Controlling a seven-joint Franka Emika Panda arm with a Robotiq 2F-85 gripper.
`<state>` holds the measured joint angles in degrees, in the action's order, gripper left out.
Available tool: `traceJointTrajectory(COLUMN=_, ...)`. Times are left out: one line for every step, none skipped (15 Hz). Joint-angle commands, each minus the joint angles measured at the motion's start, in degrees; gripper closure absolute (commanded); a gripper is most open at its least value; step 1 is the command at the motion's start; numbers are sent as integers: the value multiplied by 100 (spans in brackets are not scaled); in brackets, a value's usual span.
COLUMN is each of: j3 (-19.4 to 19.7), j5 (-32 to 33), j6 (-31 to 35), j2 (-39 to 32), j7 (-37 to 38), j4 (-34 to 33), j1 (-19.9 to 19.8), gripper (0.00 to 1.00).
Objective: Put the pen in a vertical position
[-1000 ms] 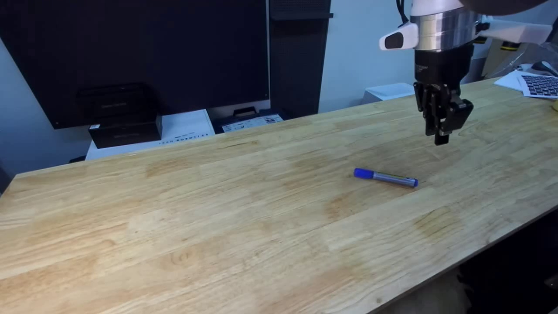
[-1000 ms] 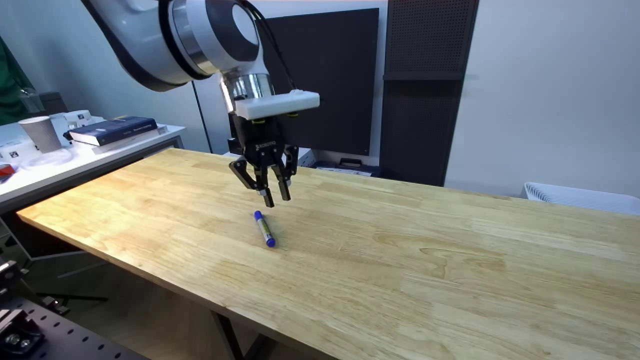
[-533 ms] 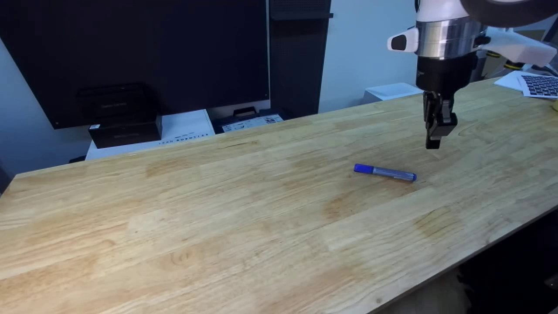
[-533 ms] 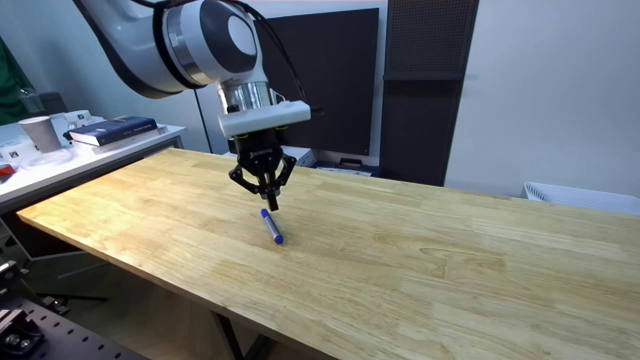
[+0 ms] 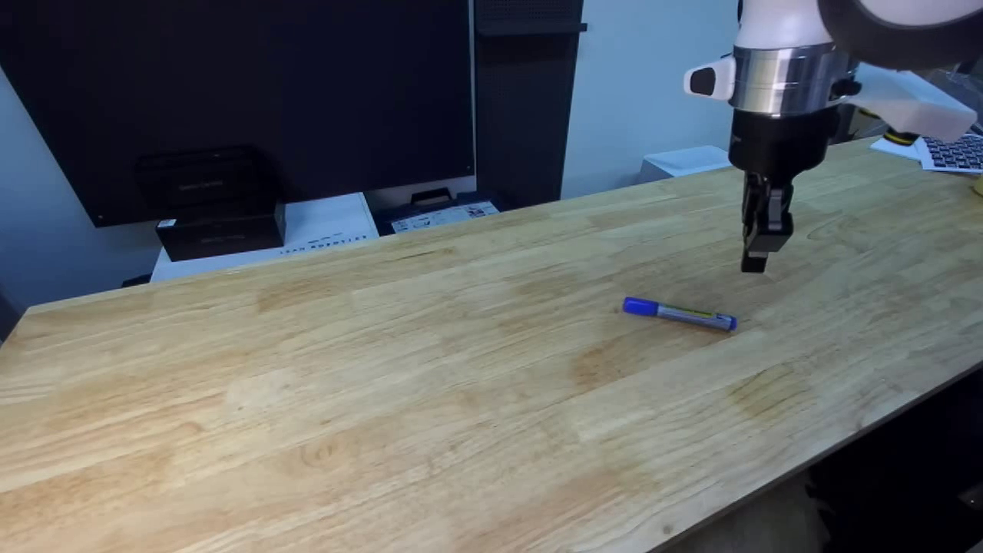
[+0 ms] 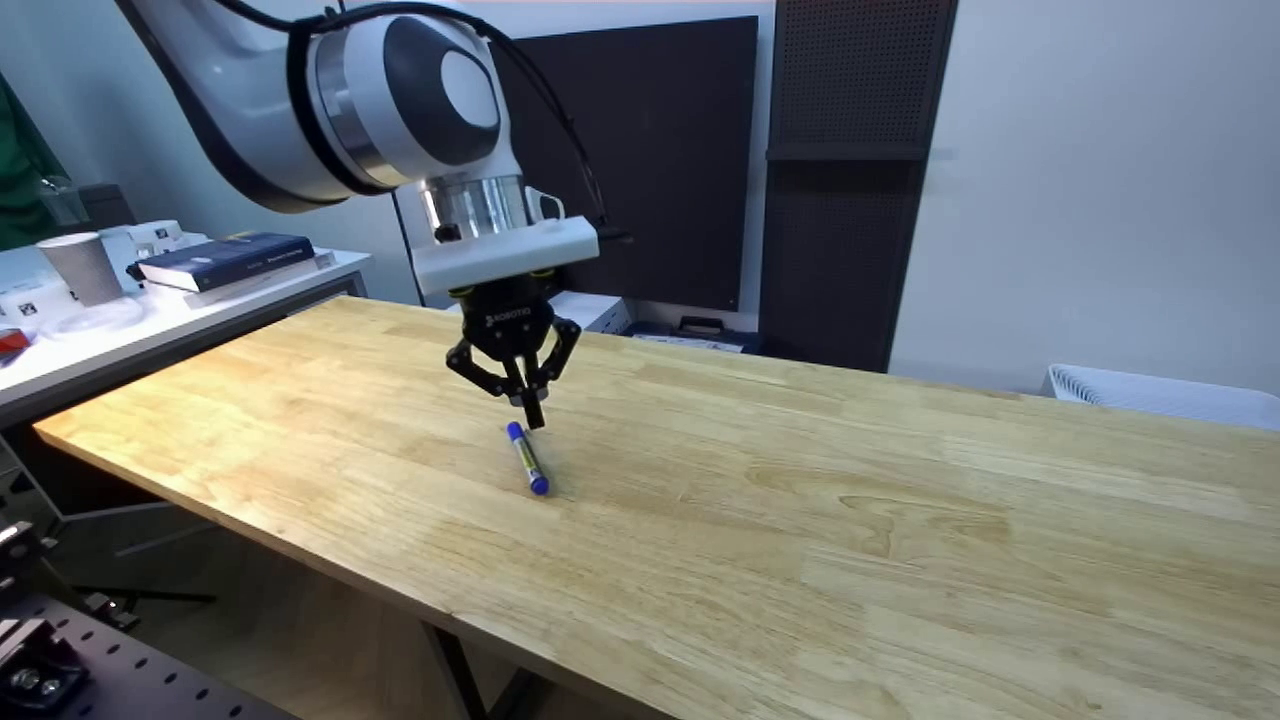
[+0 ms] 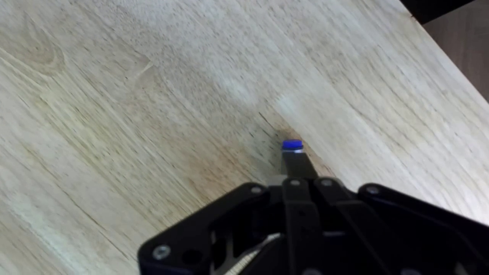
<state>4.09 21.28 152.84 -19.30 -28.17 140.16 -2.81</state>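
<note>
Gripper (image 6: 534,417) has pressed its fingers together on nothing (a second ago they stood apart) and has come lower, near the pen (image 5: 680,313). This pen rolled slightly but lies flat on the table (image 5: 384,399), so the vertical position is not reached; probably the fingers must spread again for any grasp.

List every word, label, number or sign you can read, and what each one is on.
"ROBOTIQ": on the claw, in an exterior view.
White box: lettering too blurred to read.
Black box: lettering too blurred.
Pen: label print too small.
Case: label too small.
Book: cover print too small.
No numbers can be read.
</note>
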Motion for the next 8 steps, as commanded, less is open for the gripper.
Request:
traceJointTrajectory(j3=-64, j5=93, j6=81, j2=66, j7=235, j4=87, j1=15, gripper=74)
traceJointTrajectory(j3=-78, j5=84, j6=69, j2=61, j7=234, j4=87, j1=17, gripper=69)
traceJointTrajectory(j3=-127, j5=17, j6=23, j2=62, j7=182, j4=88, j1=-7, gripper=61)
traceJointTrajectory(j3=-131, j5=25, j6=11, j2=67, j7=201, j4=92, j1=2, gripper=55)
traceJointTrajectory(j3=-144, j5=17, j6=-2, j2=68, j7=193, j4=95, j1=-3, gripper=47)
traceJointTrajectory(j3=-153, j5=5, j6=-18, j2=78, j7=196, j4=104, j1=-7, gripper=41)
traceJointTrajectory(j3=-167, j5=30, j6=-1, j2=3, j7=24, j4=34, j1=-61, gripper=59)
traceJointTrajectory(j3=-172, j5=29, j6=-2, j2=3, j7=23, j4=38, j1=-60, gripper=52)
